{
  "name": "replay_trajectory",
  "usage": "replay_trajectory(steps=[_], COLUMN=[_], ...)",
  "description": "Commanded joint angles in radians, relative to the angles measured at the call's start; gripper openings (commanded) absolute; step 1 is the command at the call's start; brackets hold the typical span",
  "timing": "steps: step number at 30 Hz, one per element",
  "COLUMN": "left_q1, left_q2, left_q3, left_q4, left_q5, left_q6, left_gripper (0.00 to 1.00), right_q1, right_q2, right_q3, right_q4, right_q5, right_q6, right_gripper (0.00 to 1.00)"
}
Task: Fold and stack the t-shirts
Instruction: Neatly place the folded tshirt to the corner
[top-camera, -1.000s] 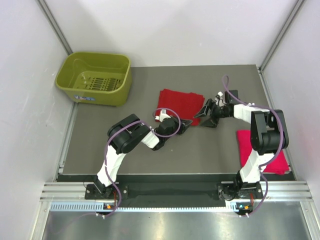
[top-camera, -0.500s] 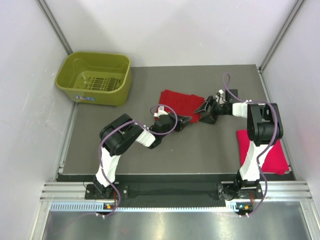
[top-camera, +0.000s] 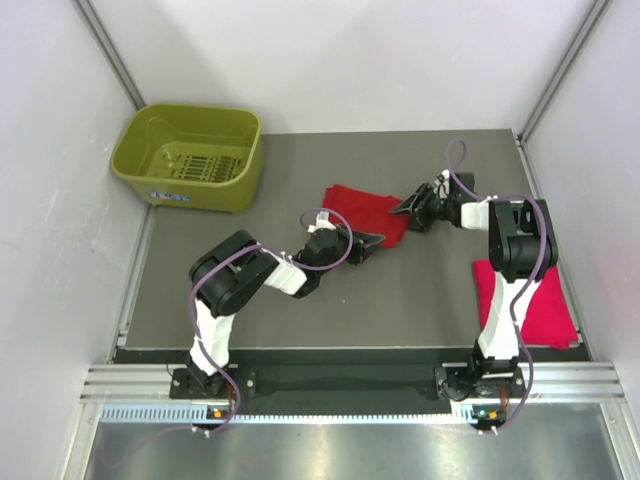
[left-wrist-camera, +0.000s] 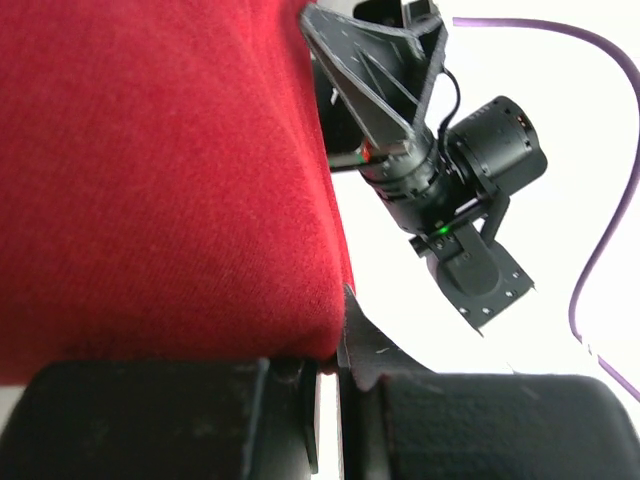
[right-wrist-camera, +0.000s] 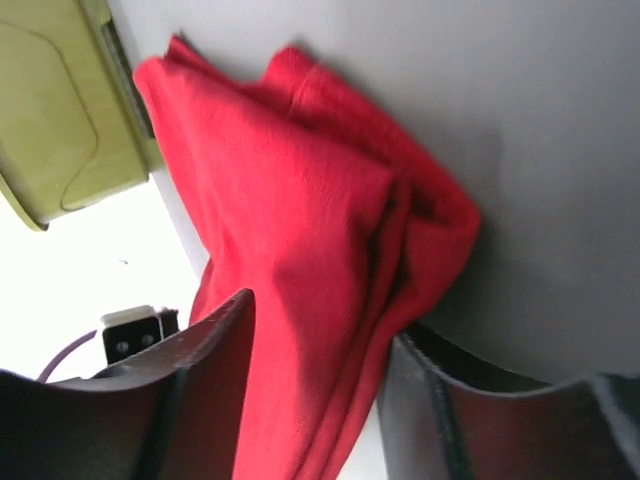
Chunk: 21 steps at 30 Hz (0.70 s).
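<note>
My left gripper (top-camera: 372, 241) is pinched shut on the red shirt (top-camera: 355, 205) at its near right corner. My right gripper (top-camera: 405, 208) straddles its right edge, half open. That shirt lies mid-tabletop (top-camera: 400, 300), towards the far edge. I judge we're mid-fold, so the right must close next. Two shirts, with the pink shirt (top-camera: 545, 310) at the near right corner; one basket (top-camera: 190, 155).

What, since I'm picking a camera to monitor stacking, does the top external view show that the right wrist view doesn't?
Only top external: the pinkish-red t-shirt, lying at the table's right side, partly under the right arm. Only right wrist: close-up creases along the edge of the deep red t-shirt, which lies between the open fingers of the right hand. Both: that deep red shirt, the olive basket and the grey table.
</note>
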Motion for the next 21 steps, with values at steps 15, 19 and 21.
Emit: replay_trajectory(steps=[15, 19, 21], left_q1=[-0.006, 0.000, -0.001], left_q2=[-0.233, -0.299, -0.317], left_q3=[-0.046, -0.021, 0.006], left_q4=[-0.397, -0.626, -0.712], left_q5=[0.235, 0.357, 0.426], left_q6=[0.235, 0.445, 0.518], left_gripper=[0.37, 0.38, 0.38], right_q1=[-0.029, -0.064, -0.083], right_q2=[-0.288, -0.422, -0.482], right_q3=[0.012, -0.025, -0.029], right_q4=[-0.344, -0.461, -0.539], right_q5=[0.432, 0.583, 0.648], right_q6=[-0.224, -0.245, -0.250], right_gripper=[0.00, 0.00, 0.00])
